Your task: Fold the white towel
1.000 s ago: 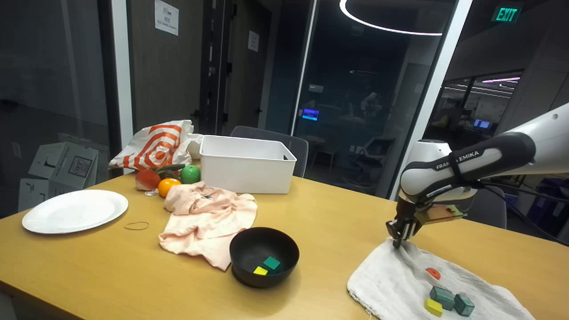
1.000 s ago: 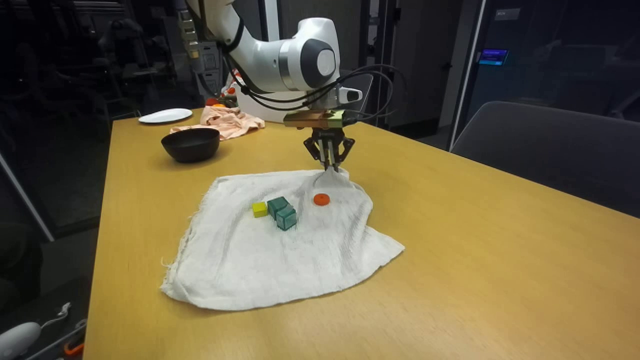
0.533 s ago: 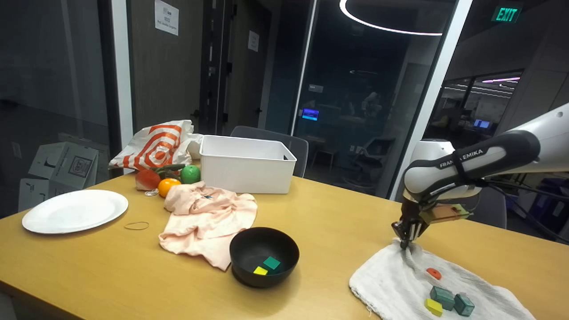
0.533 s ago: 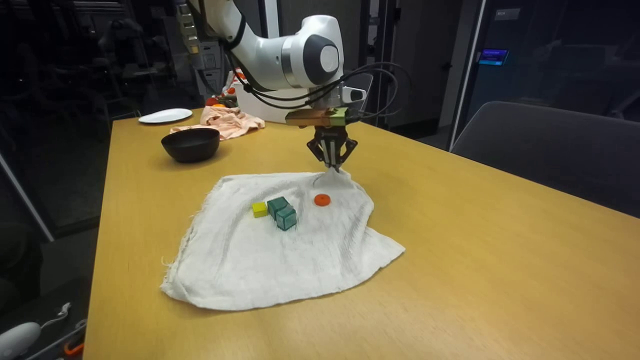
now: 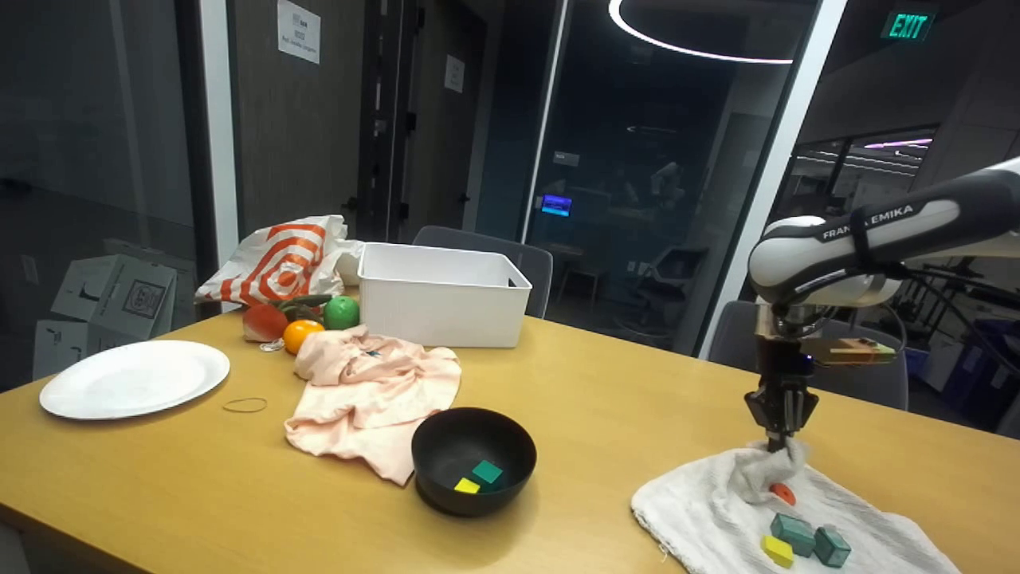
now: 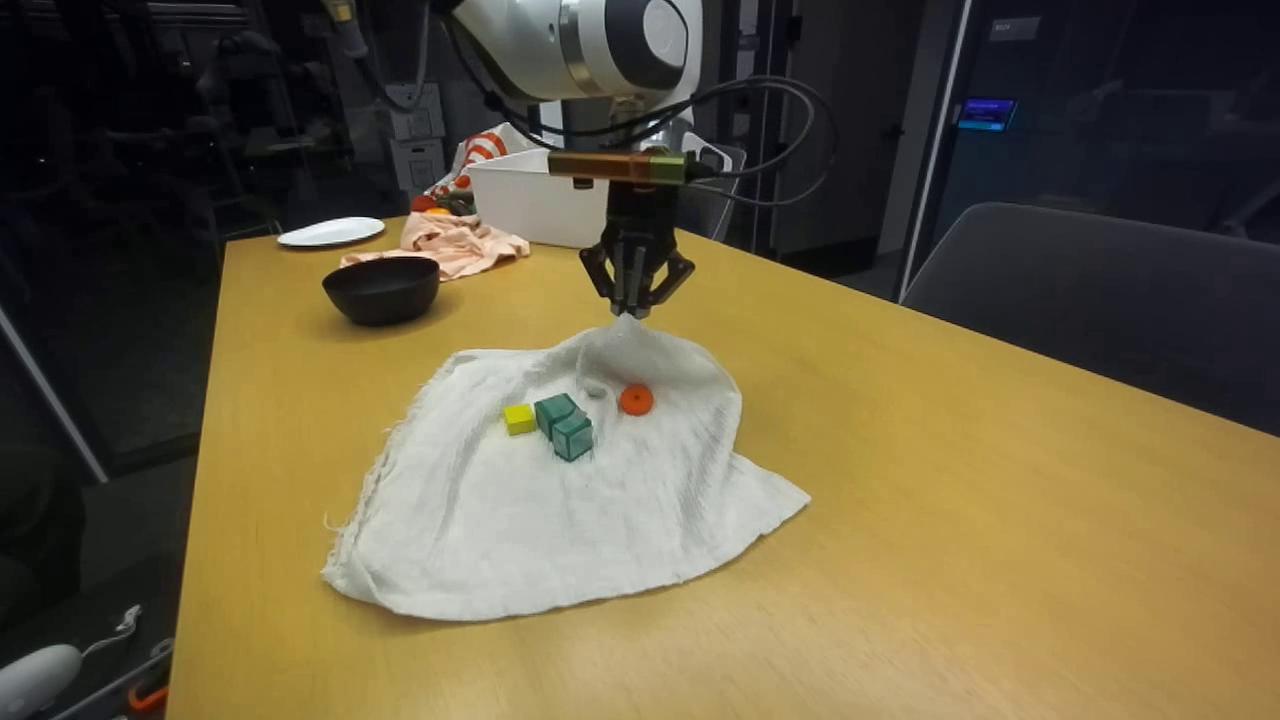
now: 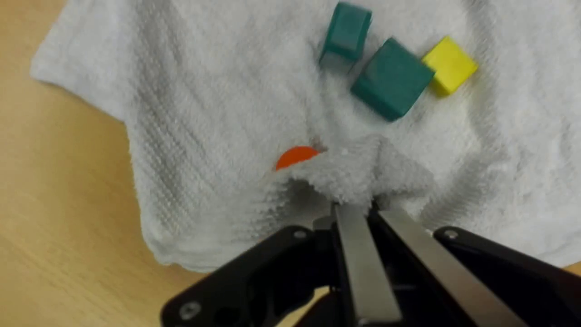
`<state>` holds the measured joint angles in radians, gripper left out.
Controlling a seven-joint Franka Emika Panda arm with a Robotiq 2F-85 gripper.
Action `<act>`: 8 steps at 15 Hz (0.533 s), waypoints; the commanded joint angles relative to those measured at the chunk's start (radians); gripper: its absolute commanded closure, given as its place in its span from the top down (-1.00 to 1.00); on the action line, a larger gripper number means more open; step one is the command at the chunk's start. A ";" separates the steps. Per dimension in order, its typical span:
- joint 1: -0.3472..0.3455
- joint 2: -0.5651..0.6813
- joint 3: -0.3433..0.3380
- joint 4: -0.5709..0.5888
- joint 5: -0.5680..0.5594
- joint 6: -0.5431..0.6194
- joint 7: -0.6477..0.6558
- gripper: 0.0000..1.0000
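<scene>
Wood-toned bench (image 6: 980,540), white towel (image 6: 540,540) peaked at my tool (image 6: 629,315)

The towel lies spread on the bench, part of it pinched up; my tool is clamped on that part. On the towel, an orange disc (image 6: 636,400) rests near the peak, with two green blocks (image 6: 572,437) and a yellow block (image 6: 519,419). Well apart stands a black bowl (image 6: 382,296), beside a pink cloth (image 5: 374,399); beyond are a white bin (image 5: 438,315) and a plate (image 5: 135,383).
</scene>
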<state>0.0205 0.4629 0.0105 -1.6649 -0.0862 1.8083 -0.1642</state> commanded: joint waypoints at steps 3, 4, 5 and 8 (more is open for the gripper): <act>-0.053 -0.028 0.019 0.022 0.084 -0.305 -0.110 -0.91; -0.057 -0.031 0.016 0.014 0.081 -0.341 -0.114 -0.91; -0.064 -0.035 0.013 0.001 0.082 -0.376 -0.118 -0.91; -0.074 -0.052 0.010 -0.055 0.075 -0.426 -0.116 -0.91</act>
<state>-0.0409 0.4489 0.0201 -1.6605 -0.0252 1.4252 -0.2661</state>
